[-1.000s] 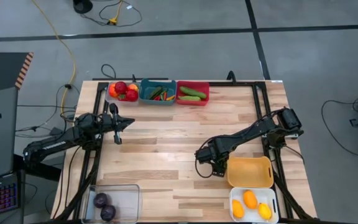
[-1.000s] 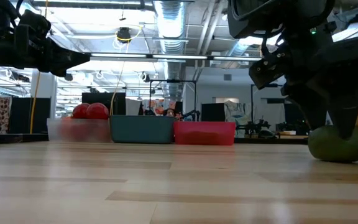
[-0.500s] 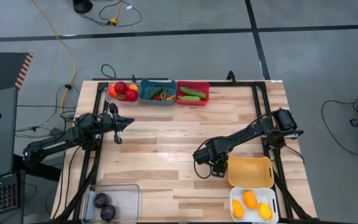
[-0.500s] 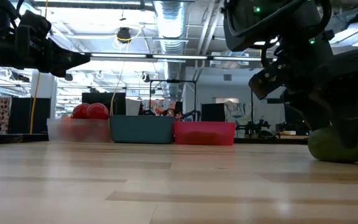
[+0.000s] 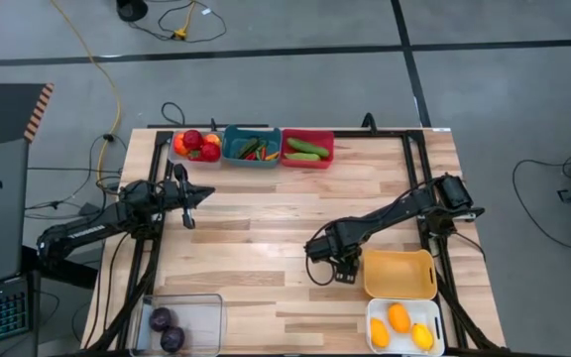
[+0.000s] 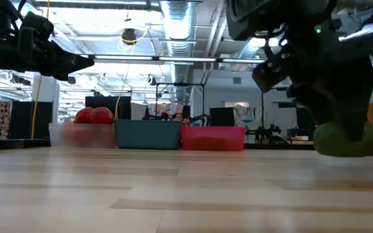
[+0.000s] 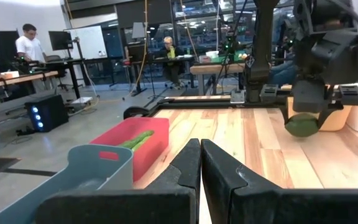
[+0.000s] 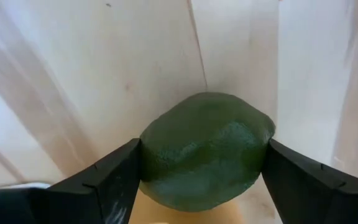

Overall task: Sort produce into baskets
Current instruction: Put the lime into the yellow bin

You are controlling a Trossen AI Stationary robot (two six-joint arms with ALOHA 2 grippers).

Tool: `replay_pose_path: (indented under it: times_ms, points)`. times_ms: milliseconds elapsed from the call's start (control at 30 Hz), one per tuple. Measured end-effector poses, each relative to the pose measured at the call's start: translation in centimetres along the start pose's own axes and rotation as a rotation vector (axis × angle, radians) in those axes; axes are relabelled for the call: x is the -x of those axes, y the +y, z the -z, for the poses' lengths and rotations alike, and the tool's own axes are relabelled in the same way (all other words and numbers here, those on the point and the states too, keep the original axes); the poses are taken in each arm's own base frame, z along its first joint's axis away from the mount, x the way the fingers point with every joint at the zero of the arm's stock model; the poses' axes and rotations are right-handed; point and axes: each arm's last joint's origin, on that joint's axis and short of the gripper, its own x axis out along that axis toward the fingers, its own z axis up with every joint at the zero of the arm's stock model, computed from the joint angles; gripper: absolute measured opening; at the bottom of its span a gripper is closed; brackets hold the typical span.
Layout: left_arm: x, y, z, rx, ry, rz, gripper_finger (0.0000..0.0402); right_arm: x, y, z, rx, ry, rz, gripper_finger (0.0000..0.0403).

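- Table (image 5: 266, 228): pale wooden slats, bins set along the far edge and at two near corners
- Pale grey bin (image 5: 194, 147): far edge, leftmost of a row of three; holds red round produce (image 5: 198, 145) with some orange among it
- Teal bin (image 5: 251, 146): middle of the far row, touching its neighbours; holds small mixed pieces (image 5: 254, 150), green, red and orange, too small to name
- Red bin (image 5: 307, 149): right end of the far row; holds two long green pieces (image 5: 305, 150) lying side by side
- Clear bin (image 5: 180, 324): near left corner; holds two dark purple round pieces (image 5: 167, 329)
- Orange-yellow bin (image 5: 399, 275): near right side; nothing visible inside
- White bin (image 5: 404, 325): near right corner, just beside the orange-yellow bin; holds three orange-yellow pieces (image 5: 399, 325)
- Green fruit (image 8: 205, 149): round, dark green, rough skin; outside every bin, just beside the orange-yellow bin on its left; in the low view it shows under the arm, close above the boards
- Right gripper (image 5: 337, 270): down over the green fruit, both fingers (image 8: 114, 177) pressed on its sides, grasping it
- Left gripper (image 5: 188, 220): held above the left part of the table, well apart from the bins, fingers (image 7: 188, 165) clenched together on nothing
- Room beyond: desks, screens, and people (image 7: 28, 42) at a distance
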Motion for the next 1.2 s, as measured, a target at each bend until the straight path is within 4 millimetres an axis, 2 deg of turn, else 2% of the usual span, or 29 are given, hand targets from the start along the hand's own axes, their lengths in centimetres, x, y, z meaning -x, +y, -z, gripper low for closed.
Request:
replay_pose_path:
  times_ms: [433, 633, 867, 1200]
  points:
    - [0.0, 0.0, 0.0, 0.000, 0.001, -0.004, 0.0000, 4.6, 0.6, 0.0, -0.012, 0.013, 0.012, 0.0325]
    - [0.0, 0.0, 0.0, 0.000, 0.001, -0.004, 0.0000, 5.9, 0.7, 0.4, -0.023, 0.026, 0.026, 0.0325]
    - [0.0, 0.0, 0.0, 0.000, 0.001, -0.003, 0.0000, 6.6, 1.7, 1.4, -0.027, 0.047, 0.069, 0.0325]
    - [0.0, 0.0, 0.0, 0.000, 0.001, -0.003, 0.0000, 6.3, 4.1, 4.0, -0.110, 0.099, 0.147, 0.0325]
